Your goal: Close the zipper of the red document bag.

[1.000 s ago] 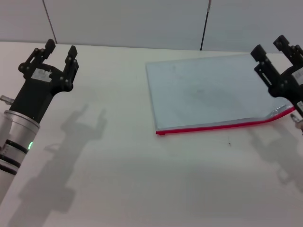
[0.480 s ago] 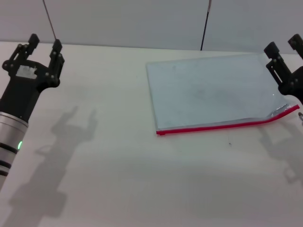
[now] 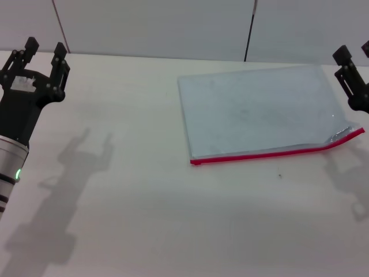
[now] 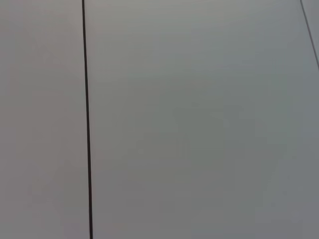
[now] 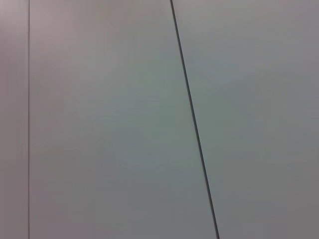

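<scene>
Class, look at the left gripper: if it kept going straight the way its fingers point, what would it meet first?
Probably the wall. The left gripper, open, points up and away past the table's far edge, and its wrist camera shows only bare wall panels. Depth is unclear.

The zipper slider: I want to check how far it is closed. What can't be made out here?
- Slider on the zipper: head view, too small to find.
- Right gripper: cut off by the head view's edge.
- Both wrist views: only wall, no red document bag.
</scene>
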Action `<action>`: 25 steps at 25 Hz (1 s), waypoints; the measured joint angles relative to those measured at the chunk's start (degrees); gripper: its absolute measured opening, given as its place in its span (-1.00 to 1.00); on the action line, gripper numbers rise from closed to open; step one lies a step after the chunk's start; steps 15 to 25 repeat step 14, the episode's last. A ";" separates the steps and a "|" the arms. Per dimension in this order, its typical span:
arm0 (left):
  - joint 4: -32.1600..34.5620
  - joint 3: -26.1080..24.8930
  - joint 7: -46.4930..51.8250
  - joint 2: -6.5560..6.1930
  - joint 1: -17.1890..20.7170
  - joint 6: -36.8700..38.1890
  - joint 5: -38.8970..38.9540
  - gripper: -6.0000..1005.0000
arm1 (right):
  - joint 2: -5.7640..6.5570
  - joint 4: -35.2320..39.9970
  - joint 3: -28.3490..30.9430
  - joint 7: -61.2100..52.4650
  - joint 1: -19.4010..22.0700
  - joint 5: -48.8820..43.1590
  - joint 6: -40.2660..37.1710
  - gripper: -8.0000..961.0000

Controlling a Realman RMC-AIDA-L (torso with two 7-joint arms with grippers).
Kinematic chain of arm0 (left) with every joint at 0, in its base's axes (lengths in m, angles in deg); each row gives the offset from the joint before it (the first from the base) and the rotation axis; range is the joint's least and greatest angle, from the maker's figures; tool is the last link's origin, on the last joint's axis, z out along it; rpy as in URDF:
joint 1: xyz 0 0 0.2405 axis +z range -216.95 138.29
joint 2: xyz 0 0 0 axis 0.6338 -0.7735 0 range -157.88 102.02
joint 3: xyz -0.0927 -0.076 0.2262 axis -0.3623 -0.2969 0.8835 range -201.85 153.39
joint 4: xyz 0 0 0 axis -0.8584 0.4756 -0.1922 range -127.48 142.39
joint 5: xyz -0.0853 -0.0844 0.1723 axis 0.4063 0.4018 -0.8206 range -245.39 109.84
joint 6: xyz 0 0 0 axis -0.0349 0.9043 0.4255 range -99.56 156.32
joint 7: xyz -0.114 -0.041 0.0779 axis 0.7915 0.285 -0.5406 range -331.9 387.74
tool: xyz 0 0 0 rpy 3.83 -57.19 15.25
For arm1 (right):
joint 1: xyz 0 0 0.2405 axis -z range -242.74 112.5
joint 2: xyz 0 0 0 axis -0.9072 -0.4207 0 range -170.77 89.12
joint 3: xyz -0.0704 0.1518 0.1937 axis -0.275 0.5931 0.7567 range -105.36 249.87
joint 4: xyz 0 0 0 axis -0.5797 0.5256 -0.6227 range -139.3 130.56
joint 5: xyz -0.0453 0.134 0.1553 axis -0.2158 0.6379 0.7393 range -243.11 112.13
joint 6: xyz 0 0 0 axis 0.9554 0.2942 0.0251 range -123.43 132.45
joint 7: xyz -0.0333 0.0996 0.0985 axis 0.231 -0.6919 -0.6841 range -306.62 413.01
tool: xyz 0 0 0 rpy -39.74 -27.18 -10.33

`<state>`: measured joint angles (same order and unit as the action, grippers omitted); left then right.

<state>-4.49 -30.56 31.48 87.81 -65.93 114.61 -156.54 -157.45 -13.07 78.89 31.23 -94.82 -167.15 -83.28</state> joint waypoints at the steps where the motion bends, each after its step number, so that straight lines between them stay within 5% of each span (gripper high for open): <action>1: 0.05 0.00 0.01 0.01 -0.09 0.00 0.00 0.02 | 0.00 0.00 0.05 -0.03 0.00 0.00 0.00 0.36; 25: 0.09 0.00 0.04 0.18 -0.23 0.00 -0.05 0.02 | 0.08 0.53 0.11 -2.14 0.01 -0.03 0.00 0.35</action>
